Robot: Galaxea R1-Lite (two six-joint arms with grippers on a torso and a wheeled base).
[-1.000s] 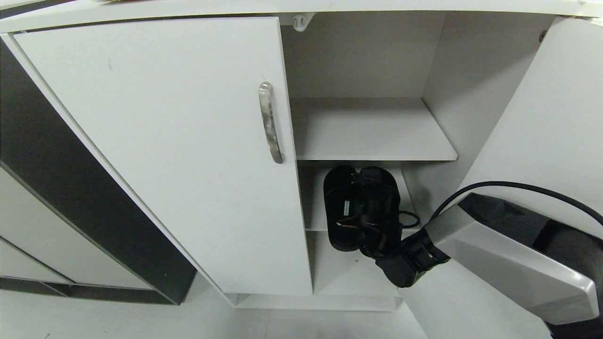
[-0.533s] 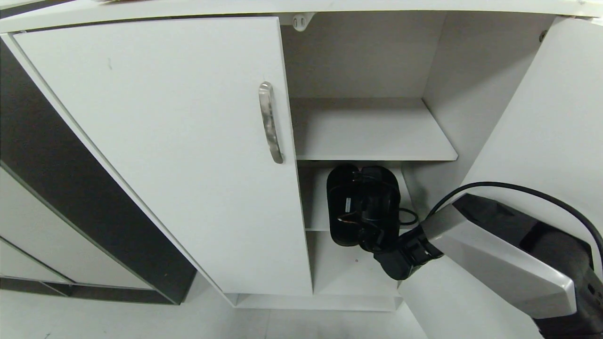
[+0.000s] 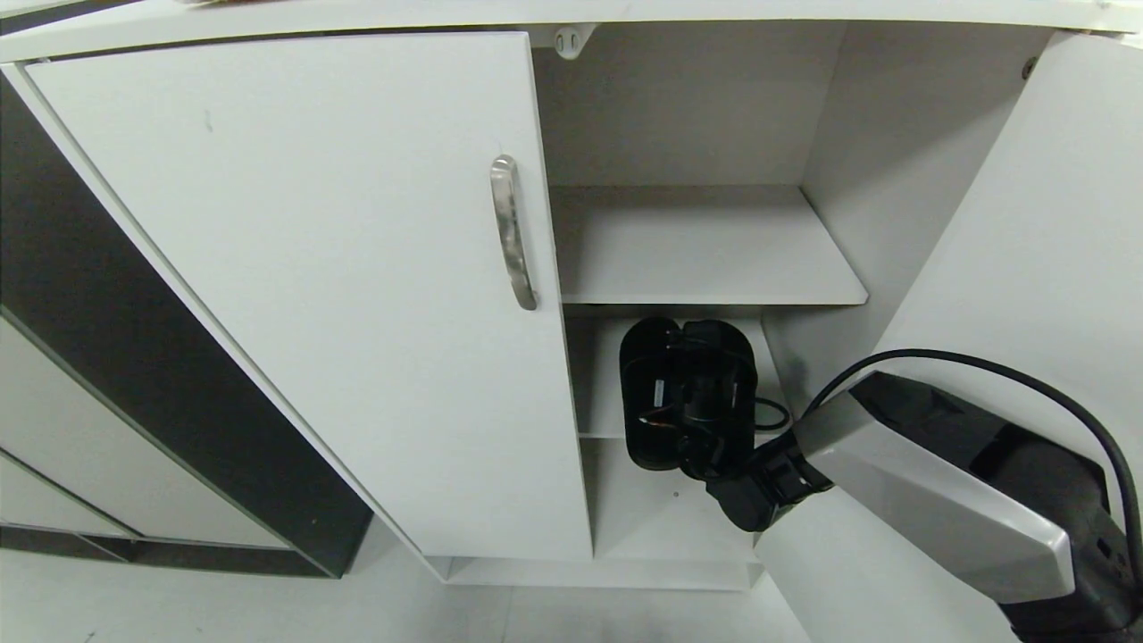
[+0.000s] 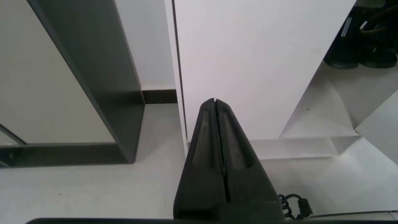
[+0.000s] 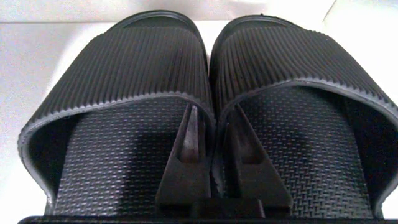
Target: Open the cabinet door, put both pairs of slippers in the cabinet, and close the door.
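The right pincer (image 5: 212,118) is clamped on the touching inner walls of the pair of black slippers (image 3: 688,393), which sits low at centre of the head view, inside the cabinet (image 3: 830,107) under the upper shelf (image 3: 696,246). The heels seem to overhang the lower shelf board (image 3: 596,393). Best push deeper, set them flat, then release and back straight out, clear of the closed left door (image 3: 312,268). The left pincer (image 4: 214,106) is pressed shut, empty, over the floor (image 4: 93,186).

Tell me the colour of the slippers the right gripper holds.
Black slippers, with ribbed straps; the right wrist view shows them best.
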